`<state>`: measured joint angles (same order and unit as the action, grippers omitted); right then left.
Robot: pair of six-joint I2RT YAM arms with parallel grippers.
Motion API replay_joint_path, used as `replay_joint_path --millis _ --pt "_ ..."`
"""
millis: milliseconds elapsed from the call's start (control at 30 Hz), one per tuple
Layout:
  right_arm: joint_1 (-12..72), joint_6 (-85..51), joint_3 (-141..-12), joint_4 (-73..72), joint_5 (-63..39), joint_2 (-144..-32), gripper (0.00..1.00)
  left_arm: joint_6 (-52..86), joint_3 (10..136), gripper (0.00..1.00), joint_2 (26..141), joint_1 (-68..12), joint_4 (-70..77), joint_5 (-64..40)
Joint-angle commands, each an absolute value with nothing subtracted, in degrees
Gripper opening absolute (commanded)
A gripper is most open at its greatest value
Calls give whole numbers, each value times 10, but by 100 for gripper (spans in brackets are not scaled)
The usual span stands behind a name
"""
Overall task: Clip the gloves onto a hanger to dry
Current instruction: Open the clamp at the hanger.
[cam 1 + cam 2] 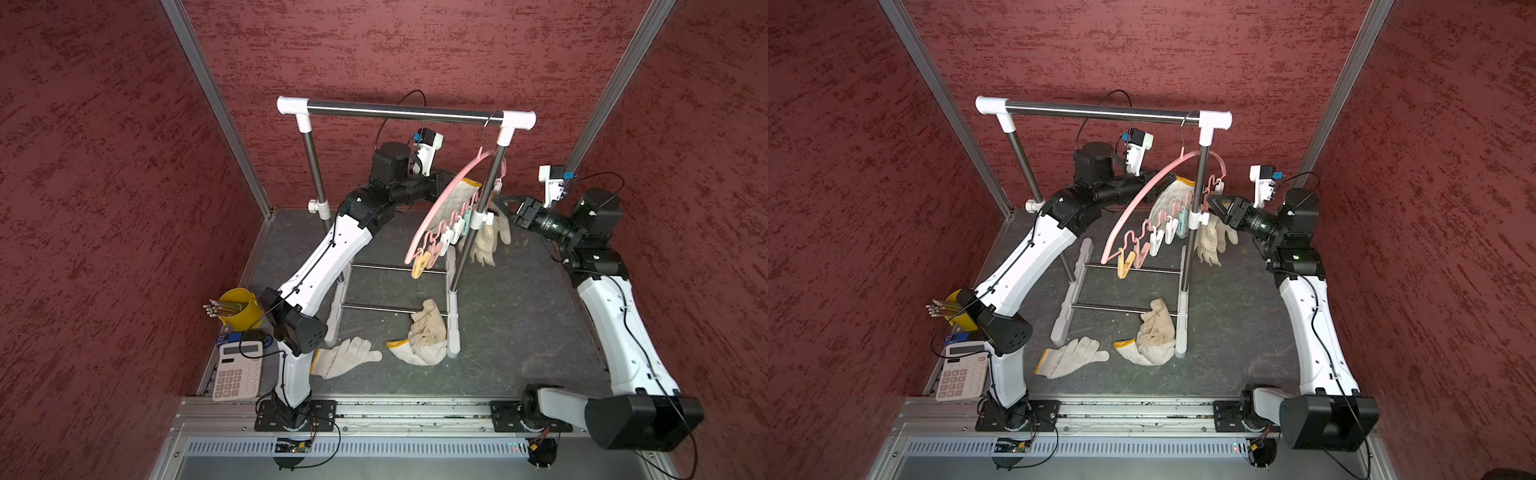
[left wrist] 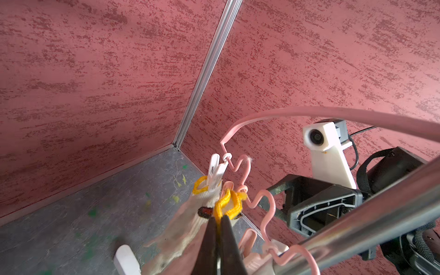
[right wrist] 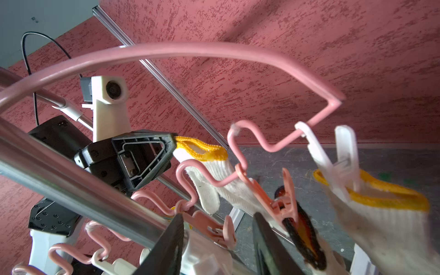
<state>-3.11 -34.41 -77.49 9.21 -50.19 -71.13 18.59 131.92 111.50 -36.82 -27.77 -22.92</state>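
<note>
The pink hanger (image 1: 432, 208) (image 1: 1133, 199) hangs by its hook from the rack bar, with a row of pastel clips under it. A white clip (image 3: 333, 152) at its end holds one glove (image 1: 486, 241) (image 3: 385, 214) by the yellow cuff. My left gripper (image 2: 219, 217) is shut on the yellow cuff of a second glove (image 1: 1169, 195) (image 3: 214, 171) and holds it up beside the clips. My right gripper (image 3: 217, 215) (image 1: 1213, 203) has its jaws apart around a pink clip (image 3: 214, 228), with a gap showing on one side. Two more gloves (image 1: 345, 357) (image 1: 424, 336) lie on the table.
The steel rack (image 1: 399, 111) with white joints carries the hanger, and its right pole (image 1: 478, 224) stands between my right arm and the clips. A yellow cup of pencils (image 1: 239, 307) and a calculator (image 1: 237, 370) sit at the front left by my left arm's base.
</note>
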Motion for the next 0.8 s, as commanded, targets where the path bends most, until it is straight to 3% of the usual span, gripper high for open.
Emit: replay_joint_path --millis 0,767 --pt "-33 -330 -775 65 -532 -707 46 179 1336 0 1125 -369 -281 -222" --pt "-33 -318 -743 48 -534 -732 49 192 1443 0 1209 -376 -293 -203"
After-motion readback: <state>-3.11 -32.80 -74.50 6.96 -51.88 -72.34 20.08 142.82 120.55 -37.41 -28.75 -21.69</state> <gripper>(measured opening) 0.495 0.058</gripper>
